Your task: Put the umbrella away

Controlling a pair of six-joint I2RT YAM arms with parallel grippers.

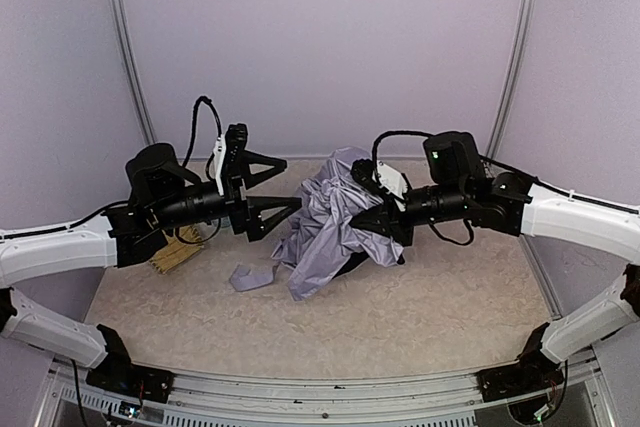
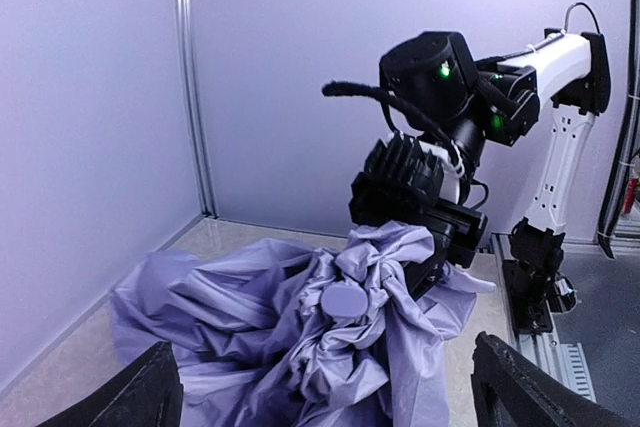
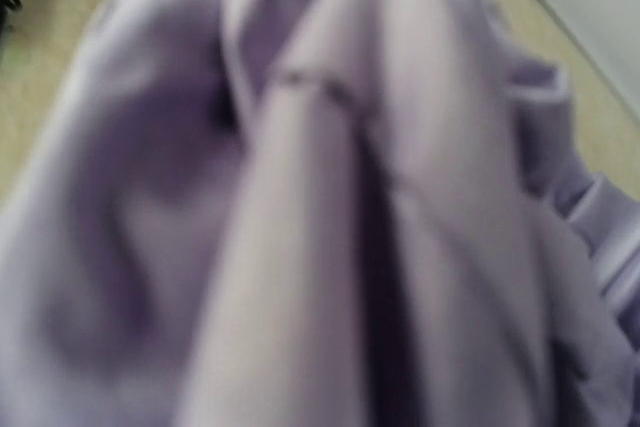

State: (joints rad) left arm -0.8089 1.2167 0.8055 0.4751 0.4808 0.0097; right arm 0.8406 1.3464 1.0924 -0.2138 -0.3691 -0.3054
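The umbrella (image 1: pixel 322 222) hangs above the table (image 1: pixel 430 317) as a crumpled bunch, its canopy loose and not yet put away. The left tool (image 1: pixel 292 184) gapes wide just left of the umbrella. The right tool (image 1: pixel 372 219) pinches fabric on its right side. Gathering and stowing remain.

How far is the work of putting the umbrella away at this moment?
Nothing looks finished: the umbrella hangs as a loose, crumpled bunch above the table. In hand: the right gripper is closed on a bunch of its fabric, while the left gripper stands open beside the umbrella, holding nothing. Left to do: gather the fabric into a tight bundle and stow it.
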